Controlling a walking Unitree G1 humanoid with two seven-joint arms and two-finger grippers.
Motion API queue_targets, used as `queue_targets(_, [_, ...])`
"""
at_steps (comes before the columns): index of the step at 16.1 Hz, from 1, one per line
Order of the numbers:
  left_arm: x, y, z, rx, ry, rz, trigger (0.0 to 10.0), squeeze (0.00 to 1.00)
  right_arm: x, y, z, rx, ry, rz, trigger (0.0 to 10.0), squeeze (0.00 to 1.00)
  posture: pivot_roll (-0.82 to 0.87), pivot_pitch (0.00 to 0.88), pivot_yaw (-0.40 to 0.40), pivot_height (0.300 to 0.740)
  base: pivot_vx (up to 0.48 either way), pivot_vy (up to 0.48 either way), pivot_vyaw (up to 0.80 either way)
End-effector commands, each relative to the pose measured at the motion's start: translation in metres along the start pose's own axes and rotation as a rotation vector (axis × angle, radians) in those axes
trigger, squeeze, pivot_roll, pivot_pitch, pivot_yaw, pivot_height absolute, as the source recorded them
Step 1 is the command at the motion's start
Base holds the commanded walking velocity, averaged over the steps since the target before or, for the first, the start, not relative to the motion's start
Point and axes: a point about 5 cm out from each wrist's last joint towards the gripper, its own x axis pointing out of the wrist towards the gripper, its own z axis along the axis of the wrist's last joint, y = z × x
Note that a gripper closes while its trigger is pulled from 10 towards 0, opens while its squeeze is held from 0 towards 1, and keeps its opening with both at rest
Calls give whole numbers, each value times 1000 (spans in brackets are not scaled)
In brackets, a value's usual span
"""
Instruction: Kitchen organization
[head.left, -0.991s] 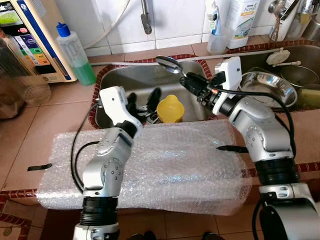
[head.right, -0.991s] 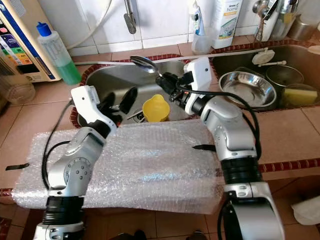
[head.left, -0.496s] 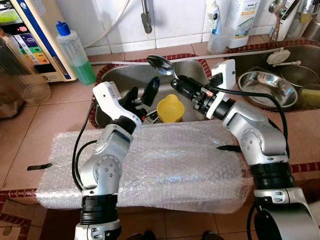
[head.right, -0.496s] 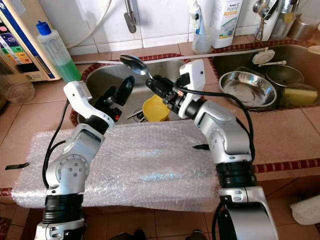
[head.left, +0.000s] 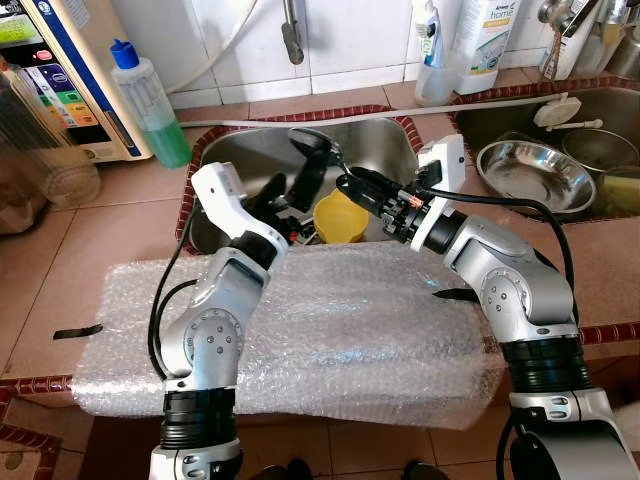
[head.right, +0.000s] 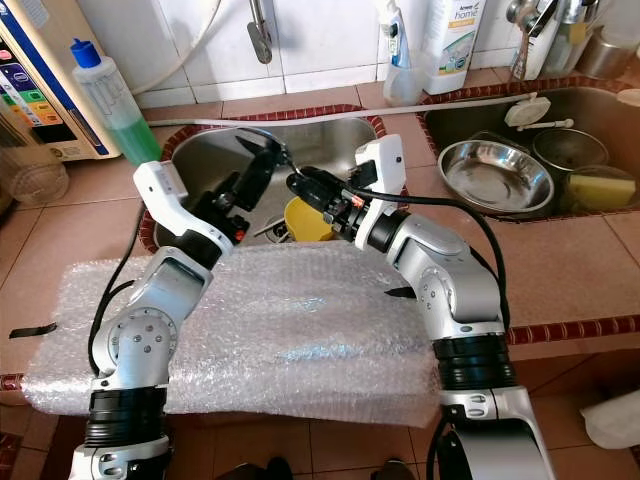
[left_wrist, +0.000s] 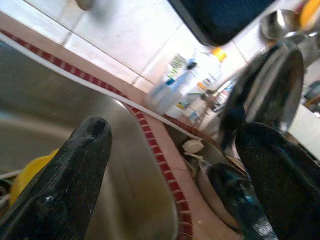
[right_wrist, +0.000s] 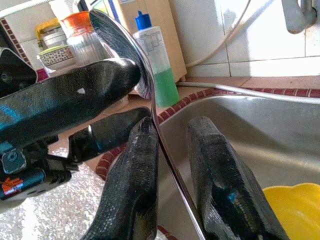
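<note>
**Spoon held over the sink between both grippers**

Spoon: steel, up in the air above the left sink basin, bowl end toward the robot's left, handle running back toward the right arm. In the right wrist view the handle passes between the two black fingers, lying against one finger; contact with the other is not clear. Right gripper jaws read as clenched on the handle.

Left gripper: raised over the same basin, jaws released and spread wide. The upper finger reaches up to the spoon's bowl. In the left wrist view the bowl sits just above one finger, with the other finger well apart. Cannot tell whether that finger touches the steel.

Below the spoon: yellow cup on the basin floor, near the front wall, beside some dark utensils.

Front of the sink: sheet of bubble wrap spread on the tiled worktop; both forearms pass over it.

Robot's right: second basin holding a steel bowl, a smaller pot and a yellow sponge.

Back edge: green soap bottle on the left, white bottles against the wall tiles, tap above the left basin.
</note>
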Motion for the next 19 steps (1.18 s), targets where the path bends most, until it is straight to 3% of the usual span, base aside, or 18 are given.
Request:
queue_targets(1, [2, -9, 6, 7, -19, -39, 10000, 0, 3, 8, 2, -2, -6, 40, 10000, 0, -305, 172, 122, 740, 0, 0, 0])
queue_targets(7, [4, -11, 7, 29, -53, -43, 10000, 0, 6, 11, 2, 52, -32, 35, 10000, 0, -309, 172, 121, 740, 0, 0, 0])
queue_targets(8, [4, -10, 6, 44, -50, -31, 10000, 0, 6, 9, 4, 137, -68, 25, 10000, 0, -308, 172, 121, 740, 0, 0, 0])
queue_targets(11, [5, -9, 2, 54, -43, -30, 10000, 0, 4, 10, 4, 258, -115, 63, 10000, 0, -304, 175, 127, 740, 0, 0, 0])
queue_targets(15, [10, -12, -3, 49, -41, -54, 10000, 0, 3, 13, -4, 365, -129, 109, 10000, 0, -301, 180, 132, 740, 0, 0, 0])
queue_targets(19, [14, -14, -3, 53, -51, -71, 10000, 0, 3, 9, -14, 459, -127, 72, 10000, 0, -296, 185, 136, 740, 0, 0, 0])
